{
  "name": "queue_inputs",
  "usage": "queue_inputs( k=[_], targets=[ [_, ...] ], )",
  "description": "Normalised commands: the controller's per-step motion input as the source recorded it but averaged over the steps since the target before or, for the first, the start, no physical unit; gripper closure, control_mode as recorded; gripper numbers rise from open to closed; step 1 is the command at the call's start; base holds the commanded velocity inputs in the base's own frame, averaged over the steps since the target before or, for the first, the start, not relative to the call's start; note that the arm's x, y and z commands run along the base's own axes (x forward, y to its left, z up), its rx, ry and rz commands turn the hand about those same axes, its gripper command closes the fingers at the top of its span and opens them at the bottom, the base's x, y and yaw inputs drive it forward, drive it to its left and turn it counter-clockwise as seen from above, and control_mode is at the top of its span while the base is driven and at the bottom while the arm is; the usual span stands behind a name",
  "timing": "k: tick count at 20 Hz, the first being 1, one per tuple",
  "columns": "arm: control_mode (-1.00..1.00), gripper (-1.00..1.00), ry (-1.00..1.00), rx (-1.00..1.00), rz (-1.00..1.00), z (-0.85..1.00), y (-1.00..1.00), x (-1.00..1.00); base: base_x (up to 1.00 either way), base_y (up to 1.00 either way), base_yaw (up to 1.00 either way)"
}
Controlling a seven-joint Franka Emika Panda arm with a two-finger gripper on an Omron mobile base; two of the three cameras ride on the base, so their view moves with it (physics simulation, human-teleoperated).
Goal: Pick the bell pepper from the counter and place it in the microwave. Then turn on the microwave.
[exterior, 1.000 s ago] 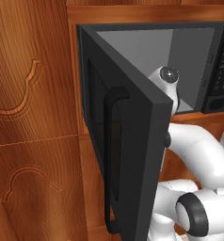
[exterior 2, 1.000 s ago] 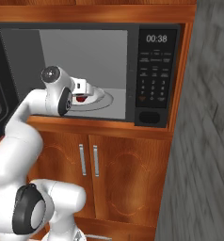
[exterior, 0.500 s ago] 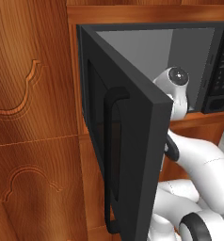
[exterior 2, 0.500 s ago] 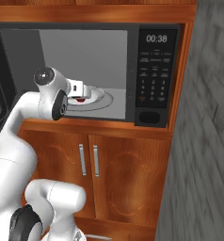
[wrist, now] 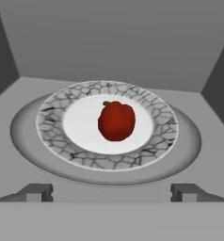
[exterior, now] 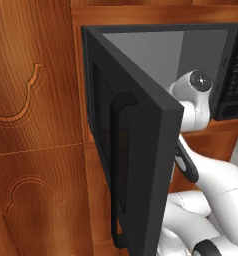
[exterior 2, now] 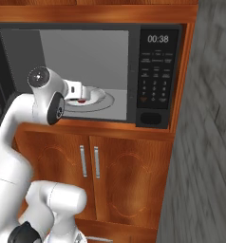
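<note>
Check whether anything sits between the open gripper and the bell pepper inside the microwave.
Nothing visible does. In the hand view the bell pepper lies on a white plate with a crackled rim, on the microwave turntable, and the floor between it and the open gripper is bare.

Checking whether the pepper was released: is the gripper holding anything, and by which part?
Nothing is held. The gripper has its jaws open and apart from the bell pepper, which rests free on the plate inside the microwave.
</note>
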Motion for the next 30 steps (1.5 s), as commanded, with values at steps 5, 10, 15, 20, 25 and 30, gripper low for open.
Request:
queue_inputs(
  k=[5,10,15,20,25,30],
  targets=[
    [-1.00,-1.00,0.00,0.00,0.00,0.12,-0.13,-0.47,0.00,0.00,0.00],
    [-1.00,-1.00,-0.02,0.00,0.00,0.03,-0.12,-0.52,0.00,0.00,0.00],
    [-1.00,-1.00,-0.04,0.00,0.00,0.01,-0.03,-0.54,0.00,0.00,0.00],
    [-1.00,-1.00,-0.10,0.00,0.00,0.00,0.00,-0.58,0.00,0.00,0.00],
    [-1.00,-1.00,-0.08,0.00,0.00,0.00,-0.03,-0.60,0.00,0.00,0.00],
    [-1.00,-1.00,-0.05,0.00,0.00,0.02,-0.04,-0.54,0.00,0.00,0.00]
  ],
)
